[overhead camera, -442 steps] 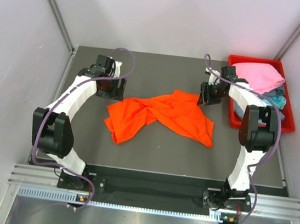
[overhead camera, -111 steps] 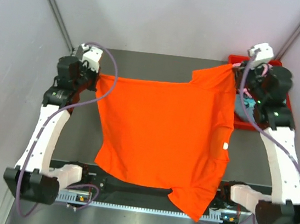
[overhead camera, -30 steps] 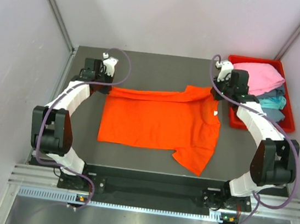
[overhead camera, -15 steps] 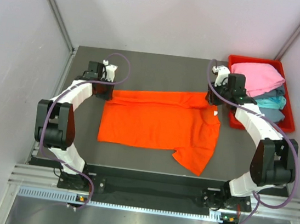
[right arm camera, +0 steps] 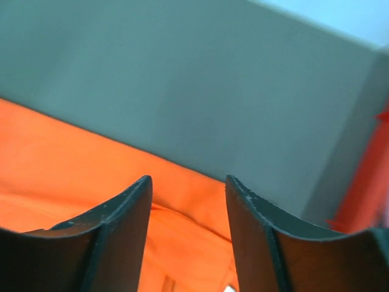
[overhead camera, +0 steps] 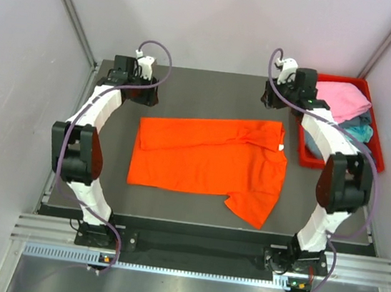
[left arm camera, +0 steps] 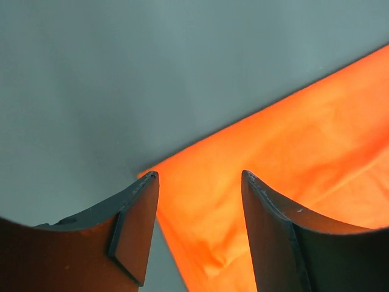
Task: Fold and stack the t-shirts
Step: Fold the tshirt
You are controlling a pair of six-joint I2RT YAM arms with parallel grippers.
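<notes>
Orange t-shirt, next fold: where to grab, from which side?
The orange t-shirt lies flat, hem to the left. Probably pinch its far long edge at both ends: hem corner with the left tool, shoulder end with the right tool. Come from the far side: bare table lies beyond that edge and both open tools sit there.

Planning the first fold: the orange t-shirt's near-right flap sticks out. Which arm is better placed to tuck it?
Probably right: the open right gripper is beyond the bright orange cloth t-shirt on the flap's side; the open left gripper is at the opposite end.
</notes>
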